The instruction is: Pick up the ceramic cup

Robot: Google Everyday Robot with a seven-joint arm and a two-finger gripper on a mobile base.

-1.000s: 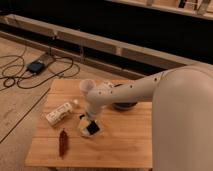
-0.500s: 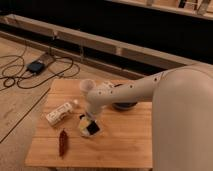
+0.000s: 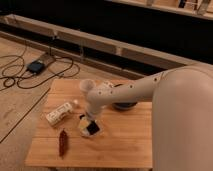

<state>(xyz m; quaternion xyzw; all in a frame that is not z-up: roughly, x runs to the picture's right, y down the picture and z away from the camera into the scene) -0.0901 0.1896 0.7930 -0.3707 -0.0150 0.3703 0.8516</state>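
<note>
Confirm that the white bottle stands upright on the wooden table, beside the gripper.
Not quite: the camera view shows the white bottle lying on its side, not upright. The rest holds: it is on the wooden table, beside the gripper, which is low over the tabletop.

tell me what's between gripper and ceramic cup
Camera view: just the arm's wrist; the gripper hangs in front of the ceramic cup.

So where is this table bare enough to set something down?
Front right, between the tool and arm, before the bowl; also the back left corner behind the bottle. Crowded mid-left: tool, bottle, red item.
</note>
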